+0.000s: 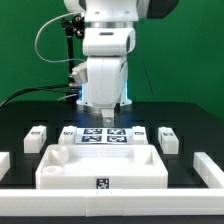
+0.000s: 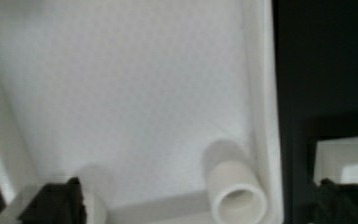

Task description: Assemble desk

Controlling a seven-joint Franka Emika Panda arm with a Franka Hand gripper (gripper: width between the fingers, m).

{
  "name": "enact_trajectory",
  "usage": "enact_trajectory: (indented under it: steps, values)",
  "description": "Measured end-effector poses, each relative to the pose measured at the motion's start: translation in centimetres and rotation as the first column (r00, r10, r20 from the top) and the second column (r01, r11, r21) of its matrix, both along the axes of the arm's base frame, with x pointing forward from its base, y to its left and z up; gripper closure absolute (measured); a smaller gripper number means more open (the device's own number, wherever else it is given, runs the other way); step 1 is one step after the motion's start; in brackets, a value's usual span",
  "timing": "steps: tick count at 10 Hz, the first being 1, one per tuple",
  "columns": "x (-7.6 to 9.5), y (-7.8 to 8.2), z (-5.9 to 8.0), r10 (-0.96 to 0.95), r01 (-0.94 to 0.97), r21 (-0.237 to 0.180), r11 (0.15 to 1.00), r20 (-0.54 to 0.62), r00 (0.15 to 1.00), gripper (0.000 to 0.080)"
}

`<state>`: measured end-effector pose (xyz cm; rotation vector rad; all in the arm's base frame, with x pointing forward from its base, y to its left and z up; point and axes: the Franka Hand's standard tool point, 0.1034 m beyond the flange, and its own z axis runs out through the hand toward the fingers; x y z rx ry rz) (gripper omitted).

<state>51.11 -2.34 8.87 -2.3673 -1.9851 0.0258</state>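
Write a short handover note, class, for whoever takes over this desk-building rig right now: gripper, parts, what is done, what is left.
Gripper: open and holding nothing. It hangs over the desk panel.
Panel: lies flat at the front of the table, rim up. The corner socket seen in the wrist view is empty.
Legs: loose on the table. The first leg is on the exterior view's left; the second leg and third leg are on its right. I can make out a fourth.
Done: no leg is fitted.
Left: pick up each leg and fit it into a socket.
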Motion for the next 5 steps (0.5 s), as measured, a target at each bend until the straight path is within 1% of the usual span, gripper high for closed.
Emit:
enact_trajectory:
  steps: [2, 3, 4, 5]
  values:
    - [0.1, 0.0, 0.0, -0.017, 0.017, -0.001, 1.0, 0.0, 1.0, 0.015]
    - [0.0, -0.1, -0.2, -0.018, 0.018, -0.001, 1.0, -0.002, 1.0, 0.015]
    - [-0.3, -0.6, -1.5, 0.027, -0.027, -0.001, 1.0, 0.044, 0.999, 0.015]
    - [-1.5, -1.3, -3.8, 0.052, -0.052, -0.003, 0.999, 0.082, 0.995, 0.015]
